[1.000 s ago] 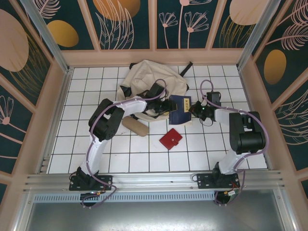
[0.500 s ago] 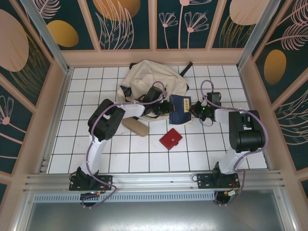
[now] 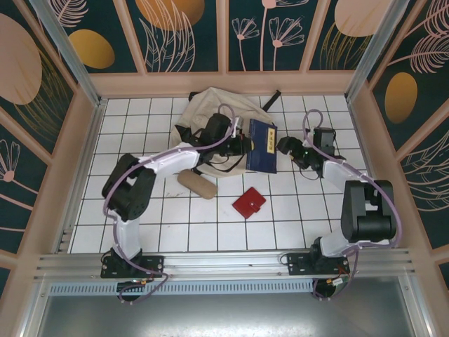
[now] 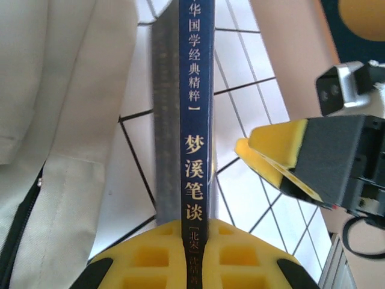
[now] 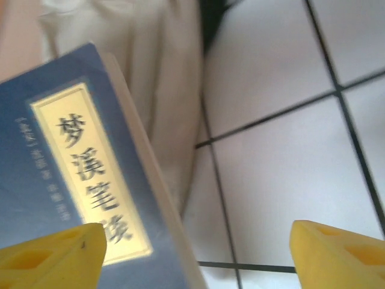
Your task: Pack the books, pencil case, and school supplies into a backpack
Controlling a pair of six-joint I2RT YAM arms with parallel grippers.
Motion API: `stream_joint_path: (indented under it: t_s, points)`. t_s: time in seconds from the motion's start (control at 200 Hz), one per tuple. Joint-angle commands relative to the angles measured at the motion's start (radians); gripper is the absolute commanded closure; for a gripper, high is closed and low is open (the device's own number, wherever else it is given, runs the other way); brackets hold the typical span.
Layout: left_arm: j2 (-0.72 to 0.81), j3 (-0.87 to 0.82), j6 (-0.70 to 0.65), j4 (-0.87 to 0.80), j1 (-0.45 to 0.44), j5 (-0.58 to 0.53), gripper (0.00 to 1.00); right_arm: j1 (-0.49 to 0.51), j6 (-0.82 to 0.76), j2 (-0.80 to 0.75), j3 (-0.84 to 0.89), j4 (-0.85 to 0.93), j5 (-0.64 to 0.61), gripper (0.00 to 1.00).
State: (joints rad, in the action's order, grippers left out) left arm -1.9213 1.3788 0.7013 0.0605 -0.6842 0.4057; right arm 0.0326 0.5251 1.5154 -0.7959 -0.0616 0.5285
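One navy-blue book (image 3: 261,146) with a pale yellow label stands tilted beside the cream backpack (image 3: 214,112). My left gripper (image 3: 241,146) is shut on the book's left edge; in the left wrist view the yellow fingers (image 4: 144,256) clamp its spine (image 4: 195,114). To the book's right, my right gripper (image 3: 285,147) is open and apart from it. In the right wrist view the book (image 5: 66,162) reaches into the left part of the gap between the fingertips (image 5: 337,256). The tan pencil case (image 3: 197,184) and the red case (image 3: 249,202) lie on the tiles.
The backpack's fabric (image 4: 54,120) lies close to the left of the held book. White tiled floor (image 3: 309,210) spreads to the front and right. Dark teal walls (image 3: 224,83) ring the floor. The right arm's yellow pad (image 4: 283,156) hangs close to the book's right side.
My left gripper has shut on the book and carried it up and back toward the backpack. The right gripper has let go, opened, and drawn back to the right.
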Motion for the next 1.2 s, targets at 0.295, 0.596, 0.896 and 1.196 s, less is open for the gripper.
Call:
stream_joint_path:
  t_s: [0.295,0.596,0.896,1.196]
  points:
    - [0.182,0.070,-0.062,-0.085,0.113,0.187,1.00,0.102,0.198,0.044,-0.111,-0.448,0.425,0.07]
    - [0.201,0.097,0.077,0.053,0.191,0.356,1.00,0.135,0.294,0.195,-0.306,-0.517,0.475,0.07]
    - [0.245,0.073,0.154,0.153,0.244,0.433,1.00,0.117,0.267,0.260,-0.371,-0.452,0.453,0.06]
    - [0.214,0.081,0.197,0.186,0.248,0.450,1.00,0.170,0.523,0.289,-0.373,-0.826,0.631,0.06]
